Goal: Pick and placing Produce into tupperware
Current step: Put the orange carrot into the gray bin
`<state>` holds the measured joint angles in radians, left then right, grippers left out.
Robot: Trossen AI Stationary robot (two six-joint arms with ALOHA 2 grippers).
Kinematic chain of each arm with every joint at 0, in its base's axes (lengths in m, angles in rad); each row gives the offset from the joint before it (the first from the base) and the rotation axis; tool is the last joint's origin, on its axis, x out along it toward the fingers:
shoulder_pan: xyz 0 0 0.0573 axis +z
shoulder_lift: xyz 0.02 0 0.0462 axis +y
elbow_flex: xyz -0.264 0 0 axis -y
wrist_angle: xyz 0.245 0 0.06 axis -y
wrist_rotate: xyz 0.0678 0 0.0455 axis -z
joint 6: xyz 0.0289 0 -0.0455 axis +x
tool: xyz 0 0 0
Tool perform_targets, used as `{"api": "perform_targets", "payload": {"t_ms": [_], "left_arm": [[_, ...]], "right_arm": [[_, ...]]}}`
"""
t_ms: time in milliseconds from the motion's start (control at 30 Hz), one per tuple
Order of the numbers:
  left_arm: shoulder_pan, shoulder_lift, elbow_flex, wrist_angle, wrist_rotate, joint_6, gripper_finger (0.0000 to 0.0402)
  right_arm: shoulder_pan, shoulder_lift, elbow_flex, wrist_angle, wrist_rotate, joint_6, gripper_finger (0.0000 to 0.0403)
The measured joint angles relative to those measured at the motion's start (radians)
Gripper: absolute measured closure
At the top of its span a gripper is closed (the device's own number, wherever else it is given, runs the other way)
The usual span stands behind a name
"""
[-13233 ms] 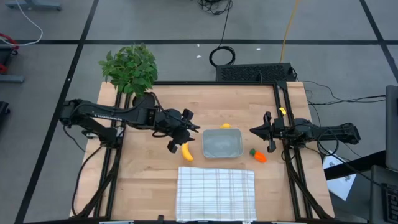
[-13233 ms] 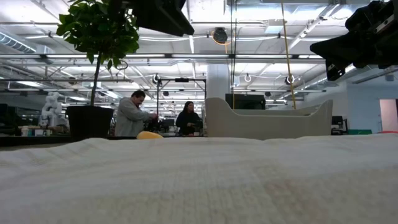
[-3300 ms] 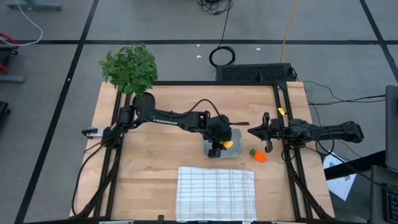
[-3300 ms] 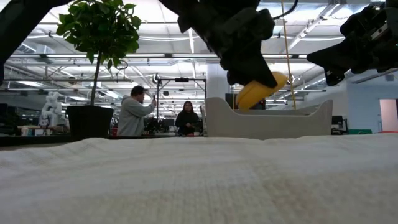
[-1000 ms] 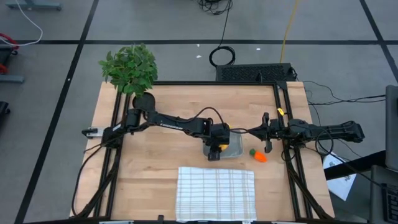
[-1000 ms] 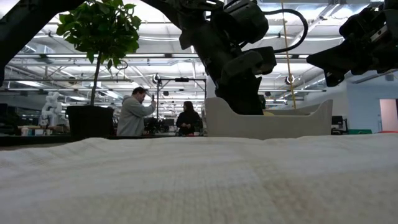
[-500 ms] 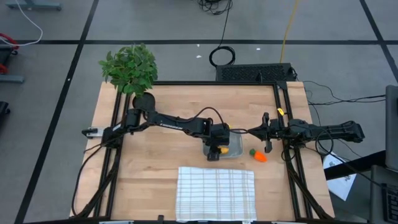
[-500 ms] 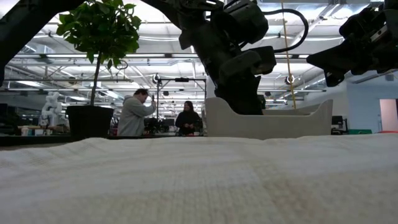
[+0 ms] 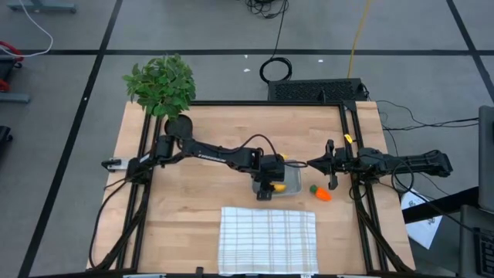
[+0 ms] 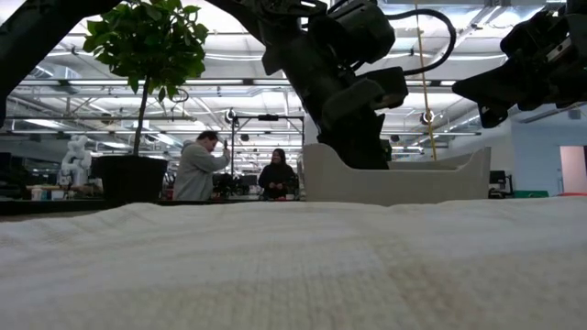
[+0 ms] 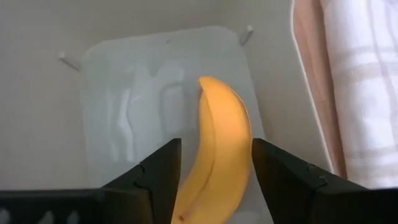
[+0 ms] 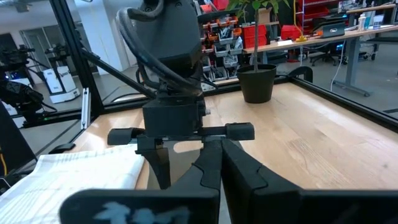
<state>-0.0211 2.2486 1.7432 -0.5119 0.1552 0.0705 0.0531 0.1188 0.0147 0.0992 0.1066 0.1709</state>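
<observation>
A leafy green potted plant [image 9: 162, 86] stands at the table's far left corner. From there the left arm reaches across the light wooden table [image 9: 201, 208] to the small translucent rectangular plastic container [image 9: 292, 185] at the middle, where the left gripper [image 11: 214, 171] hangs low over it, fingers parted on either side of the curved yellow banana [image 11: 219, 155], which lies inside on the container floor. A white checked cloth [image 9: 268, 239] lies near the front edge. Just right of the container sits the orange carrot with green top [image 9: 319, 192]. The right gripper [image 9: 312, 163] waits beside it, fingers pressed together, empty.
</observation>
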Motion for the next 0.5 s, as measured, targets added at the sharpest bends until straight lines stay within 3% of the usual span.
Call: {"api": "perform_targets", "payload": {"t_ms": [500], "left_arm": [[-0.008,-0.037,0.094,-0.088,-0.051,0.061,0.022]], "right_arm": [[0.0,0.005,0.0,-0.003,0.0,0.0,0.0403]]}}
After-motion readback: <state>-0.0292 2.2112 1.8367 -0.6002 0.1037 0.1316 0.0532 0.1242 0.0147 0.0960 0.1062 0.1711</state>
